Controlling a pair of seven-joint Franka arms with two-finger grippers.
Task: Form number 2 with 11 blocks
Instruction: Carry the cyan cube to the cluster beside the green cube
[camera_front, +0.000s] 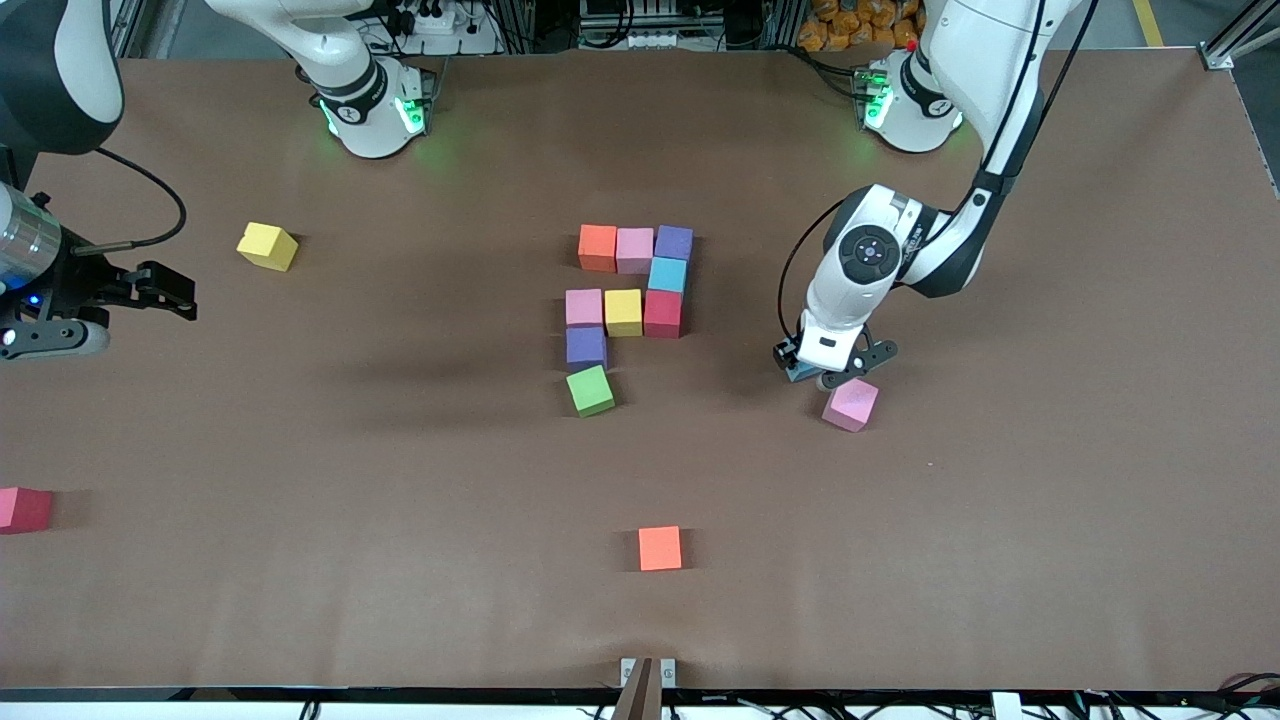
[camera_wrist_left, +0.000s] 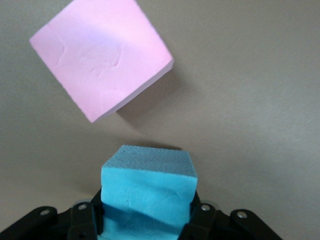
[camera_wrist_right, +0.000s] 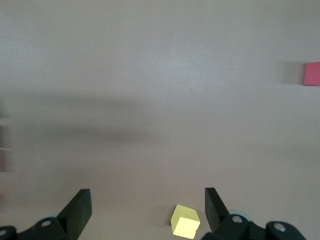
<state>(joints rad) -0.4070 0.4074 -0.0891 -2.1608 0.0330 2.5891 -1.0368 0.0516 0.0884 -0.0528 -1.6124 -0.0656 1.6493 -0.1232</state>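
My right gripper (camera_front: 165, 300) hangs with its fingers wide apart over the right arm's end of the table (camera_front: 400, 560), holding nothing; that arm waits. A loose yellow block (camera_front: 267, 246) lies near it, and a red block (camera_front: 24, 509) sits at the table's edge, nearer the front camera.

In the middle, the number 2 (camera_front: 628, 292) is partly built: an orange, pink and purple row on top, a light blue block under the purple, then a pink, yellow and red row, then a purple block. A green block (camera_front: 590, 390) lies just below that, turned askew and not yet squared in. An orange block (camera_front: 660, 548) rests alone, well nearer the front camera.

My left gripper (camera_front: 836, 362) is down at the table toward the left arm's end, fingers clamped on a light blue block (camera_wrist_left: 148, 192). A pink block (camera_front: 851, 404) lies just beside it, tilted. I should lift straight up so I don't nudge the pink one, then I'd judge the bottom row is where it goes, flush with its neighbours.

The table is plain brown and matte. Cables and racks line the room's edge by the bases.
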